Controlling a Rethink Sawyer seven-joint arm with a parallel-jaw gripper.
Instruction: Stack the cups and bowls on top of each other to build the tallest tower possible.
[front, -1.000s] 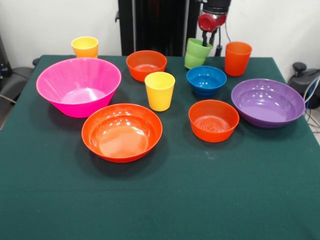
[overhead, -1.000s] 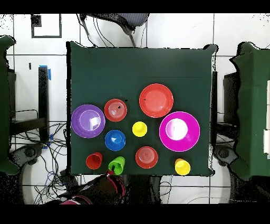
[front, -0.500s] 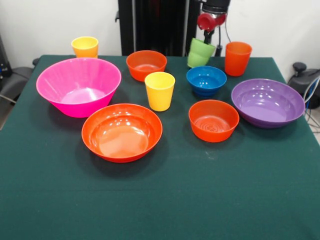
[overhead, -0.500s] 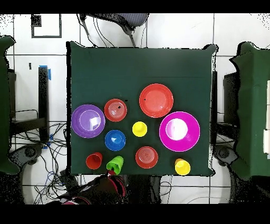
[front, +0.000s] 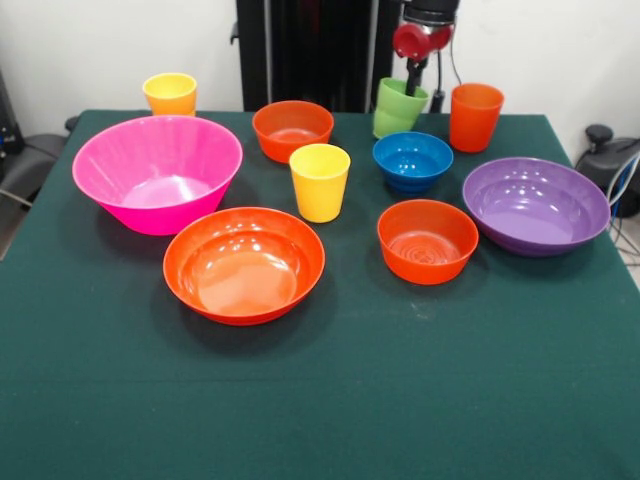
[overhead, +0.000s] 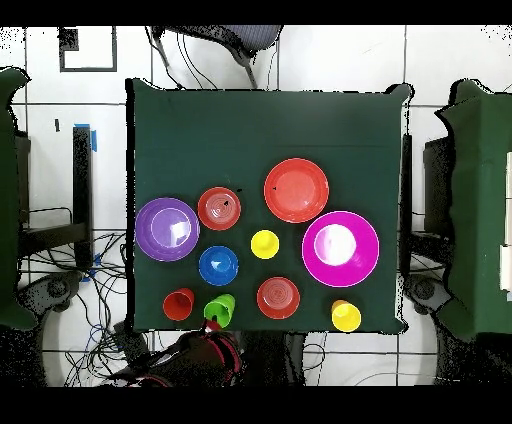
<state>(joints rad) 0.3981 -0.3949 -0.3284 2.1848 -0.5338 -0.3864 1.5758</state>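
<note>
At the table's far edge my gripper (front: 413, 78) is shut on the rim of the light green cup (front: 396, 110), which hangs tilted beside the tall orange cup (front: 474, 117). From overhead the gripper (overhead: 213, 325) sits at the green cup's (overhead: 220, 309) rim. All other pieces stand apart on the cloth: the pink bowl (front: 157, 172), wide orange bowl (front: 243, 263), purple bowl (front: 535, 205), blue bowl (front: 413, 160), two small orange bowls (front: 292, 128) (front: 427, 240) and two yellow cups (front: 170, 94) (front: 320, 182).
The dark green table (front: 330, 400) has a wide bare stretch at its near side. Chairs and cables lie around the table (overhead: 260, 130) on the tiled floor.
The green cup tipped and lifted a little in the gripper, then settled slightly lower and back toward the left. Nothing else moved.
</note>
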